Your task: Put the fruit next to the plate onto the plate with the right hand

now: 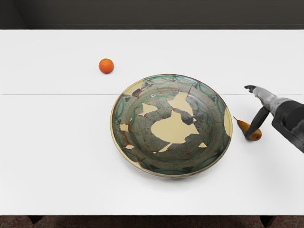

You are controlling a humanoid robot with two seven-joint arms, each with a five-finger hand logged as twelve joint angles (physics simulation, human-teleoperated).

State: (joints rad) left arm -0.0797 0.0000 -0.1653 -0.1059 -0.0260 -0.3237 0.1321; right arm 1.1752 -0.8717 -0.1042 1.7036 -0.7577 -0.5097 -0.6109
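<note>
A large green and cream plate lies on the white table, right of the middle. Just off its right rim lies a small orange-brown pear, stem end pointing left. My right hand comes in from the right edge and hangs over the pear. One dark finger reaches down across the pear's right end, and another points up and left. The fingers are spread and hold nothing. Whether the lower finger touches the pear I cannot tell.
A small orange sits on the table at the far left, well apart from the plate. A thin seam runs across the tabletop behind the plate. The table's front edge lies near the bottom of the view.
</note>
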